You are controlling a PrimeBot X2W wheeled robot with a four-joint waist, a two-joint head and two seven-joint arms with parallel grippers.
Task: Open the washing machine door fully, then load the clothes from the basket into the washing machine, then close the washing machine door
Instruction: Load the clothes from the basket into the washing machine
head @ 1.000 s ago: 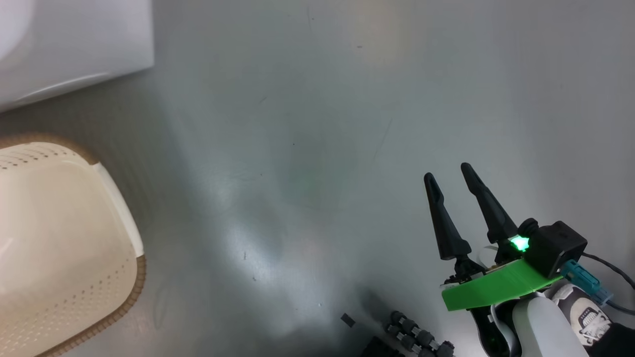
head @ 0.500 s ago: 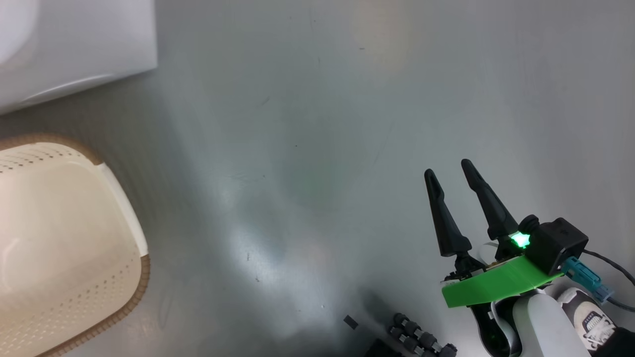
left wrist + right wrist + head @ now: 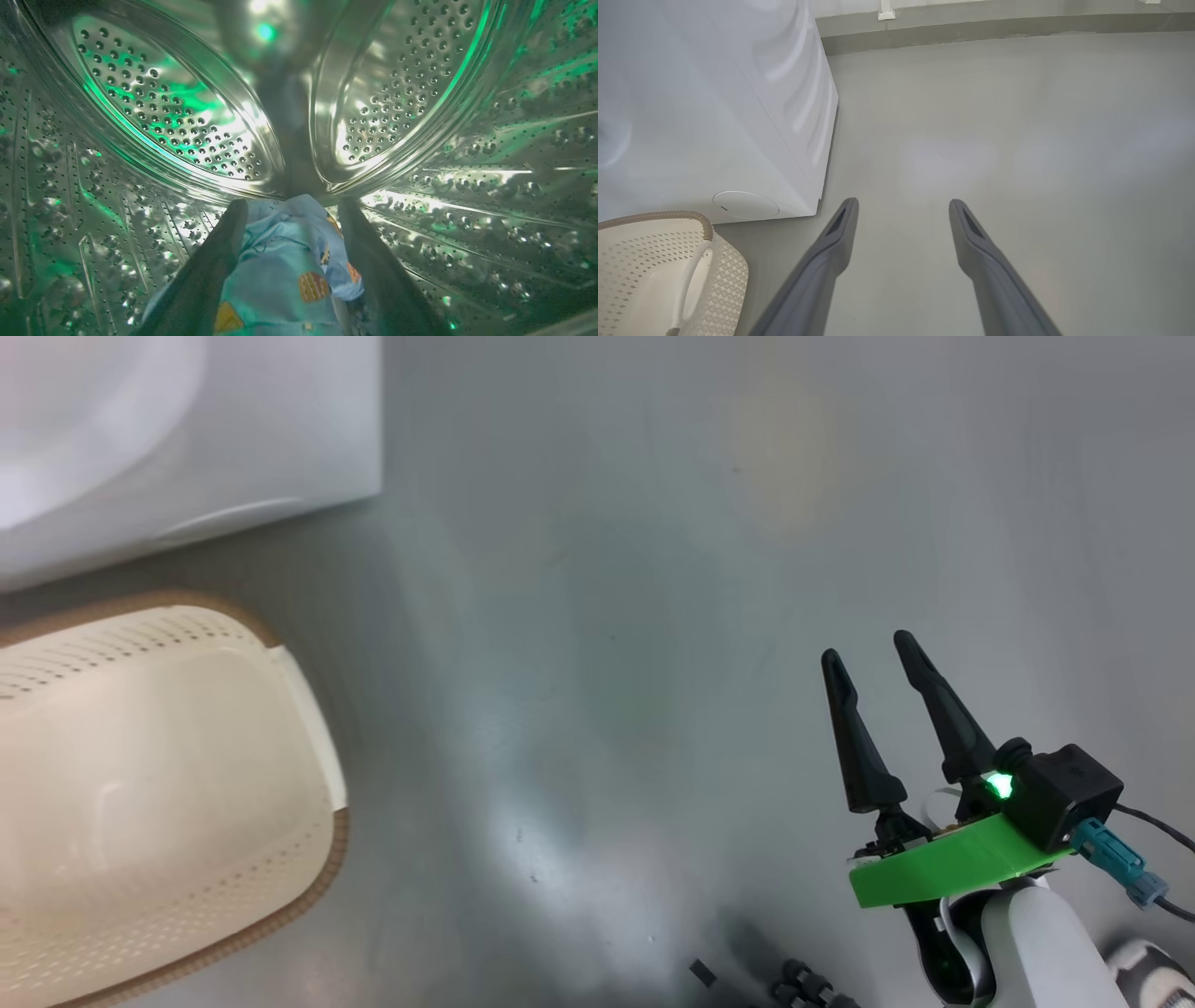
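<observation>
— What is your left tool (image 3: 293,204) doing?
— It is standing with its fingers (image 3: 210,270) spread wide, deep inside the drum (image 3: 163,116) of the washing machine (image 3: 714,116); it has just let go. The clothes (image 3: 280,261), light blue with orange figures, are lying loose between the fingers on the drum's wall.
— And the right tool (image 3: 867,648)?
— It is hovering open over the floor (image 3: 607,616), carrying nothing, well apart from the basket (image 3: 338,845).
— What does the release mean?
— What is showing of the basket is looking empty, so I am judging the loading nearly done. What remains is drawing the left arm out, then closing the washing machine door.
</observation>
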